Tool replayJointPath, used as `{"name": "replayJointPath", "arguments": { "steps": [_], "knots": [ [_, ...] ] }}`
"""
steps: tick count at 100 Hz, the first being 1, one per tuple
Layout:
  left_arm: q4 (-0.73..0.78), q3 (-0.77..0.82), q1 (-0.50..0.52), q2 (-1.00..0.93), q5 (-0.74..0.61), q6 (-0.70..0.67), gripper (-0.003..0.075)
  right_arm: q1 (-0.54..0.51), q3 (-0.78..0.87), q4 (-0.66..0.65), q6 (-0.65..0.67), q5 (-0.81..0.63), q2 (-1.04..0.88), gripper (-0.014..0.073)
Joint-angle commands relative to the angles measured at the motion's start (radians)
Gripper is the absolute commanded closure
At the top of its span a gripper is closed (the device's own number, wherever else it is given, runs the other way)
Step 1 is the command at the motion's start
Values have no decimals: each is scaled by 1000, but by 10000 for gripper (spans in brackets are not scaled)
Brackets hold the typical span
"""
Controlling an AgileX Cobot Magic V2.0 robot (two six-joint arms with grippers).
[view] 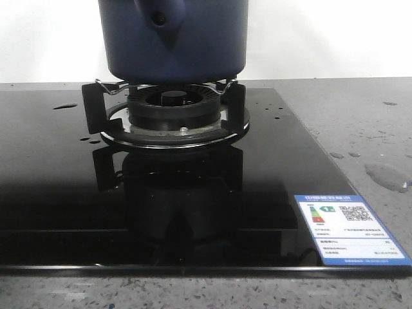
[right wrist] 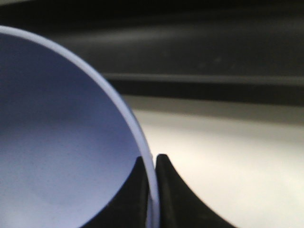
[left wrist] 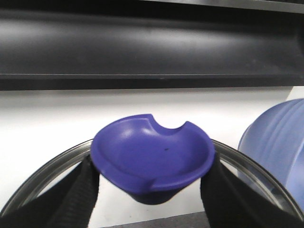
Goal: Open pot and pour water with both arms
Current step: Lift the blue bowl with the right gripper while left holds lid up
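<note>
The dark navy pot (view: 174,38) stands on the burner's pan support, its handle stub with the round hole (view: 159,19) facing the camera. Its top is cut off by the frame. Neither gripper shows in the front view. My left gripper (left wrist: 152,161) is shut on the purple dished knob (left wrist: 153,152) of a glass lid with a metal rim (left wrist: 42,172), held up before a white wall. My right gripper (right wrist: 152,164) is shut on the rim (right wrist: 150,190) of the light-blue bowl (right wrist: 57,142). Water lies as drops and a puddle (view: 386,175) on the grey counter.
The gas burner (view: 172,106) sits in a black glass cooktop (view: 148,212) with a label (view: 351,228) at its front right corner. More drops (view: 64,106) lie on the glass at the left. The ribbed bowl (left wrist: 278,142) also shows beside the lid. A dark shelf (left wrist: 152,47) hangs above.
</note>
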Motion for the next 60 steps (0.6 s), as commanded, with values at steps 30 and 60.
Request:
{"name": "replayJointPath", "arguments": {
  "steps": [30, 60],
  "knots": [
    [0, -40, 1, -28, -117, -2, 330, -1, -29, -61, -3, -181, -54, 651],
    [0, -40, 1, -28, -121, -2, 330, -1, -29, -63, -3, -190, -54, 651]
  ]
}}
